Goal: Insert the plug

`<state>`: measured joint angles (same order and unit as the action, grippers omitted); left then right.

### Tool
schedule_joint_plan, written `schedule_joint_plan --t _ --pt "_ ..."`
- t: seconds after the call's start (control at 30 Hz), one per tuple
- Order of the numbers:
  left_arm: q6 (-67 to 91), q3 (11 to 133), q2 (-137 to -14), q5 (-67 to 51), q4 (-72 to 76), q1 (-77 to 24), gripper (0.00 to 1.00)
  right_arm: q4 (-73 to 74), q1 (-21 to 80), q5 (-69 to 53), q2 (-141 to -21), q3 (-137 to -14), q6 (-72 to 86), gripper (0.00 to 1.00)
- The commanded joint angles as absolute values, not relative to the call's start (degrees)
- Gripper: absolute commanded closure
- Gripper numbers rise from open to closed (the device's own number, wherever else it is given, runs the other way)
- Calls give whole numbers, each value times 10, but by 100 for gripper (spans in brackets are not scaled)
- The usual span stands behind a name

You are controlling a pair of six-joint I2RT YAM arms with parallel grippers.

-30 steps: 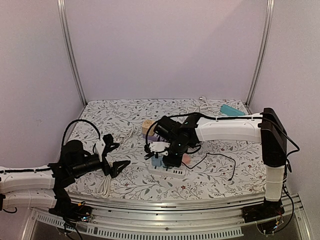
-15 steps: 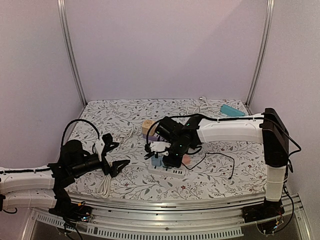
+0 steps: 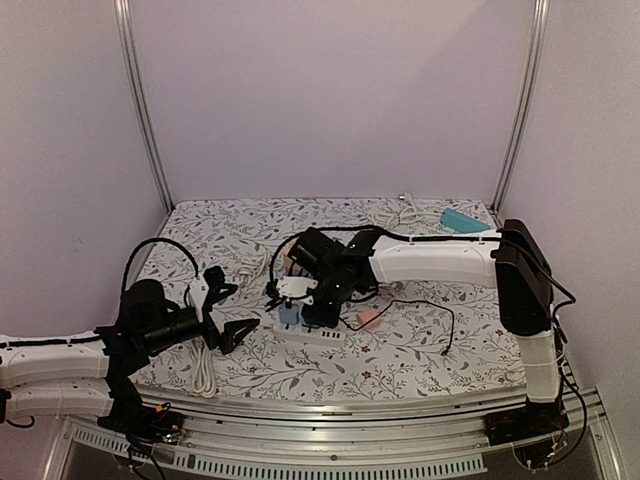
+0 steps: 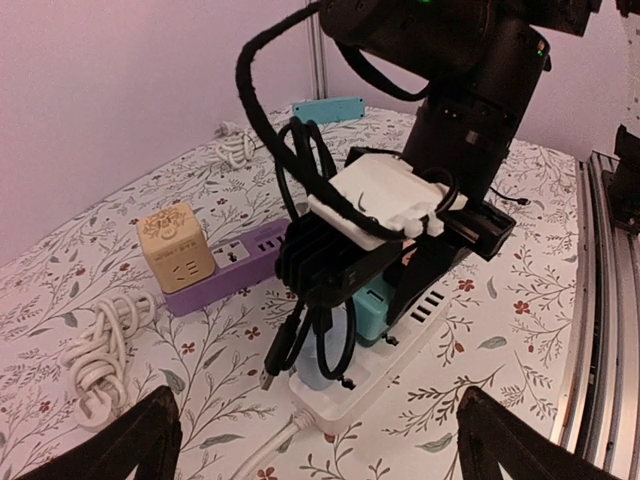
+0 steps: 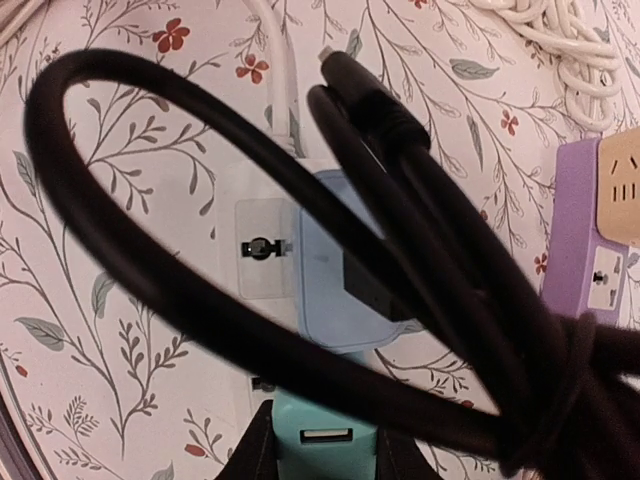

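Left wrist | right gripper grasps teal plug, upright on strip; left gripper released

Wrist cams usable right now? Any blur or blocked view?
Right wrist: black cable loops close to the lens, slightly soft, hiding much of the power strip; teal plug cropped at the bottom edge. Left wrist: sharp, evenly lit. Top external: soft light, no glare.

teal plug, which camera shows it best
Left wrist view: it shows the teal plug from the side, gripped by the right gripper over the white power strip. The right wrist view catches only its top end at the bottom edge, behind looped black cable. In the top external view the arm hides it.
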<state>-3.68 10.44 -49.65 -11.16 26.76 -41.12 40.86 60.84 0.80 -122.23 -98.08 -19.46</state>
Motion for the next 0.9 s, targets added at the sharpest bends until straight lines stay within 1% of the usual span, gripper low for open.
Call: schedule_joint_plan --t 0.0,0.07,0.13,0.23,0.37,0.43,0.47,0.5,0.53,0.67,0.87 --pt "-44 98 -490 -109 275 -400 4 402 633 -24 -1303 -1008 -222 90" --pt "-44 98 -490 -111 275 -399 4 402 634 -30 -1310 -1023 -216 74" --pt "-44 98 -490 -111 275 -400 4 400 633 -31 -1308 -1034 -208 53" --pt "-43 98 -491 -112 275 -399 4 395 634 -25 -1295 -1045 -200 30" --pt "-42 98 -492 -114 274 -399 4 389 634 -18 -1264 -1041 -198 18" --pt "-42 98 -491 -114 274 -399 4 387 634 -13 -1245 -1034 -199 11" --pt "-42 98 -491 -114 274 -399 4 387 634 -10 -1231 -1030 -199 4" --pt "-42 98 -491 -115 274 -399 4 388 634 -6 -1223 -1026 -199 2" --pt "-43 98 -491 -115 274 -399 4 388 634 -3 -1210 -1020 -198 1" --pt "-43 98 -489 -116 275 -399 4 389 634 30 -1146 -987 -195 1" --pt "-43 97 -489 -117 276 -399 4 399 631 38 -1000 -914 -222 1"
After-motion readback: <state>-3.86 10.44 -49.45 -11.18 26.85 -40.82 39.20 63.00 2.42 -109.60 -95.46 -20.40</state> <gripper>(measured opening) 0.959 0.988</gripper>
